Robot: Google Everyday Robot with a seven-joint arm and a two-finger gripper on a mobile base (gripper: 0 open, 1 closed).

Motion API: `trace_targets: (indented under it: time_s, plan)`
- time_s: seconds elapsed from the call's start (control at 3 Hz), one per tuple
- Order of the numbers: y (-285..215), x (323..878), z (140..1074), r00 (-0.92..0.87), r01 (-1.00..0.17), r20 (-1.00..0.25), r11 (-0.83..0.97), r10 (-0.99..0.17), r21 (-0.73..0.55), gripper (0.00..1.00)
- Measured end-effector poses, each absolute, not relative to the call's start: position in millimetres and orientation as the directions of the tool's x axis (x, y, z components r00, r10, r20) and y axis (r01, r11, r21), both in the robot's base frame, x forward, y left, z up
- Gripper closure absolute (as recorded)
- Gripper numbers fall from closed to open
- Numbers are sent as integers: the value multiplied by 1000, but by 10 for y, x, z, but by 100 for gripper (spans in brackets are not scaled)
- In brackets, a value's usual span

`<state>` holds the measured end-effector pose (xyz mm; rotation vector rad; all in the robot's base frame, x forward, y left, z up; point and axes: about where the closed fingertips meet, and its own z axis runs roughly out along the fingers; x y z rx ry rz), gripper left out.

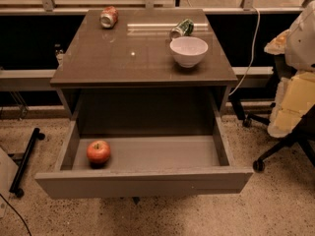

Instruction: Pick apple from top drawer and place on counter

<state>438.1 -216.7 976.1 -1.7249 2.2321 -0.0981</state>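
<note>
Camera view. Apple (98,152): small, round, red with yellowish patches, dark stem pit on top; rests in the near-left corner of the open top drawer (162,154). Table (123,58): glossy brown-grey. Gripper: at the right edge of the view; state of the fingers cannot be told.

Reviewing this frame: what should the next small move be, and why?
Probably bring the gripper, which is at the right edge of the view here, above the front-left corner of the top drawer. The drawer already stands open, and the apple lies in that corner untouched, not yet on the counter, so reaching toward it seems the sensible first step.
</note>
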Motion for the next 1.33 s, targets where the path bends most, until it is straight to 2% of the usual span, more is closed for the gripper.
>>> trace_targets:
  time_s: [0.33,0.67,1.33]
  plan:
    - [-2140,4396,9747,-219,-931,-218,270,-951,-245,0]
    - [-1956,4492,9654,-200,-930,-295,276,-934,-243,0]
    - [-1057,4895,9209,-95,-966,-513,205,-853,-161,0]
